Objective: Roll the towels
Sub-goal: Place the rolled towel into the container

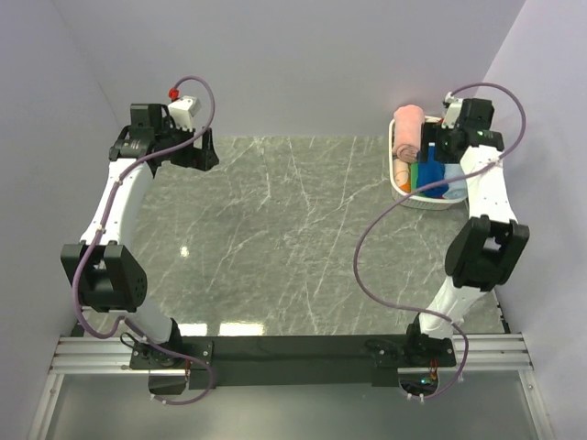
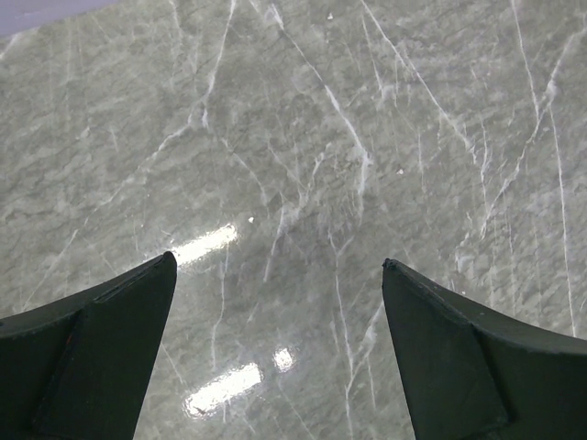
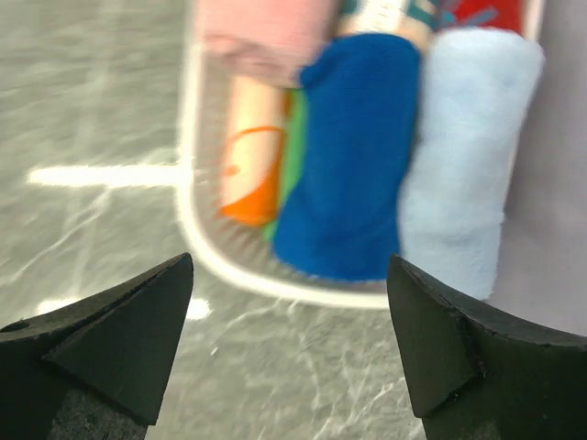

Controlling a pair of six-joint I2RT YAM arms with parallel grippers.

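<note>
Two rolled towels lie side by side in a white basket [image 3: 240,277] at the table's far right. The royal blue towel [image 3: 353,156] is in the middle and the pale blue towel [image 3: 468,156] is at its right. My right gripper [image 3: 289,260] hovers over the basket, open, with nothing between its fingers. In the top view the right gripper [image 1: 440,147] sits over the basket [image 1: 400,191], and part of the royal blue towel [image 1: 431,174] shows. My left gripper [image 2: 279,259] is open over bare marble at the far left [image 1: 204,156].
The basket also holds a pink towel [image 3: 266,37] draped on its rim, a cream and orange roll [image 3: 248,165], a green towel [image 3: 293,137] and a red one [image 3: 481,11]. Walls close in behind and on both sides. The right arm's purple cable [image 1: 367,247] loops over the table.
</note>
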